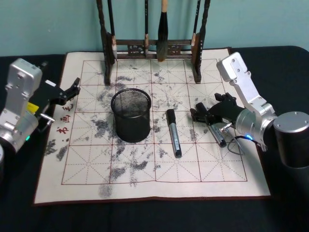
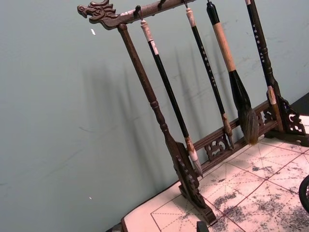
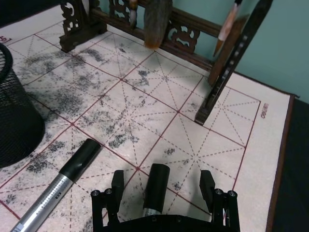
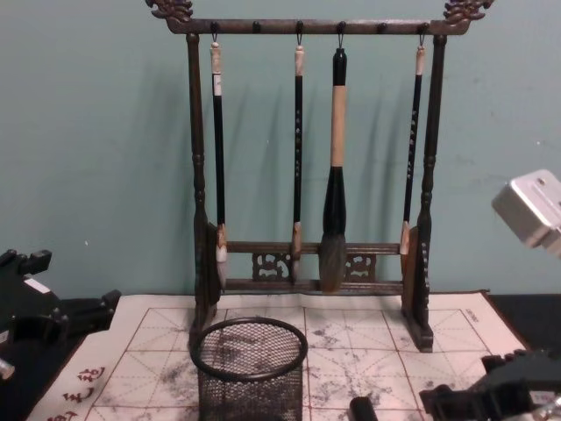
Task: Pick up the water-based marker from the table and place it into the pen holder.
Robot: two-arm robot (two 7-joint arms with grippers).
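Ink-stained mat [image 3: 193, 121]: right pincer [image 3: 162, 183] wide open, straddling marker [image 3: 158, 175].

Calligraphy desk: hanging-brush rack [image 4: 307, 27], ink-stained practice mat [image 1: 193, 164], teal wall [image 4: 88, 132].

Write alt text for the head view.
The right gripper, open, straddles a silver black-capped marker on the ink-stained grid mat; a second marker lies free beside the round black wire-mesh pen holder. The left gripper sits at the mat's left edge; a dark wooden brush rack stands behind.
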